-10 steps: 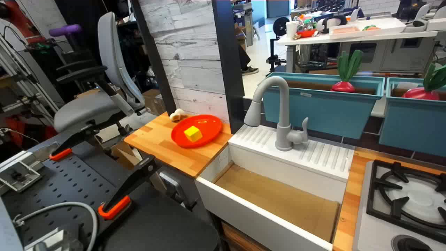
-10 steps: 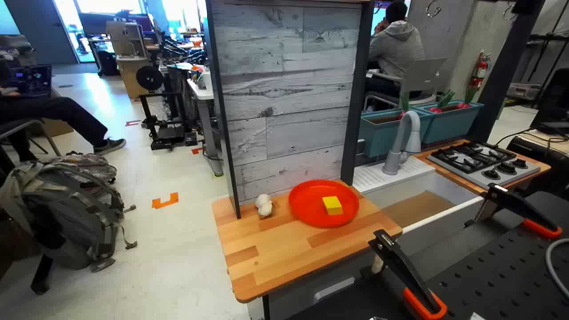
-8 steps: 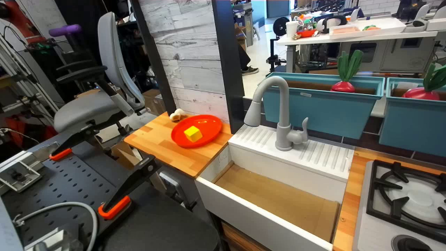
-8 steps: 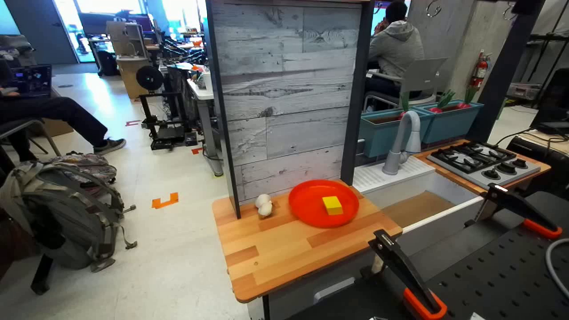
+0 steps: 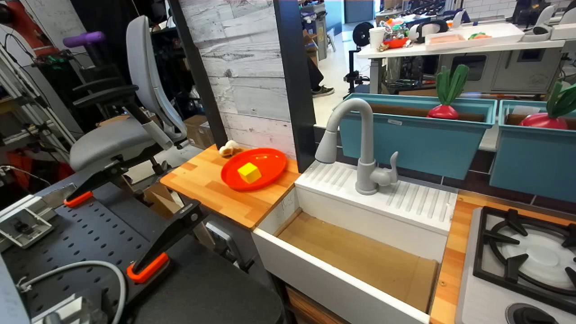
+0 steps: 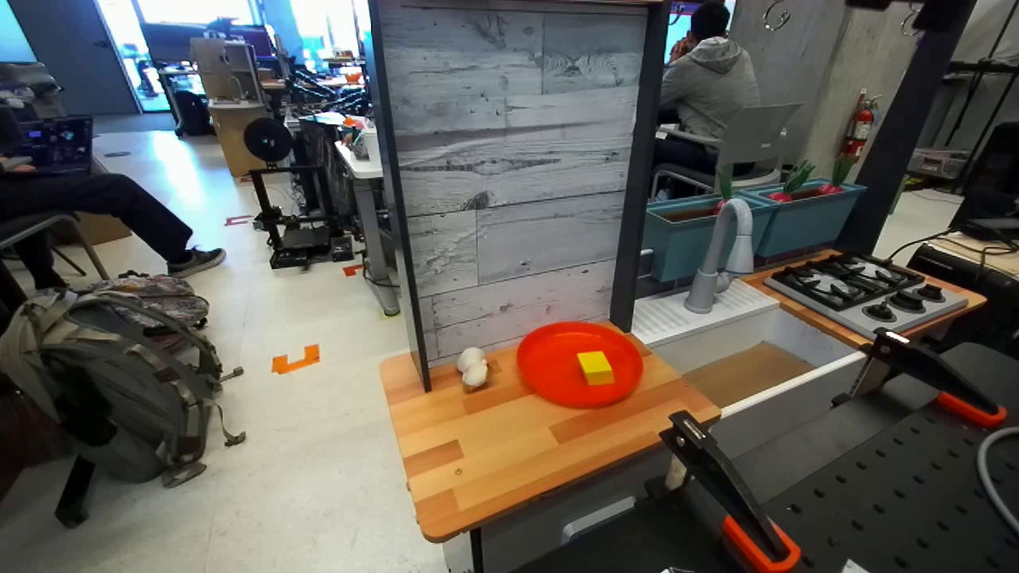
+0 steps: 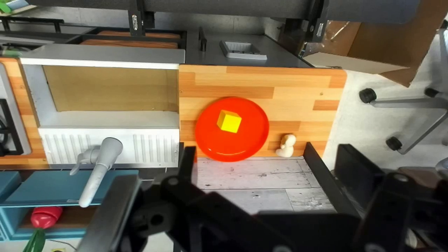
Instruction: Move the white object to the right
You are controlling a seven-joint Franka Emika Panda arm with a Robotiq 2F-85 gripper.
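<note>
The room has a pale floor (image 6: 306, 458), with a backpack (image 6: 127, 390) and a seated person (image 6: 712, 87), back to the camera, recorded in an exterior view. The wooden counter (image 6: 493, 446) adjoins a white sink (image 5: 333, 290) fitted with a grey tap (image 5: 367, 148) and lined with brown board (image 5: 351, 252). Teal planters (image 5: 409, 144) stand behind the sink; a stove (image 6: 864, 293) sits across it from the counter. A plank panel (image 6: 517, 159) rises at the counter's rear between dark posts (image 6: 638, 199). On the counter lies an orange-red plate (image 6: 549, 366) bearing a yellow block (image 6: 595, 368). The white lump (image 6: 473, 366) rests on the wood beside the plate, not touching it, near the foot of one post. The gripper (image 7: 271, 161), in the wrist view, has its fingers spread wide and holds nothing.
</note>
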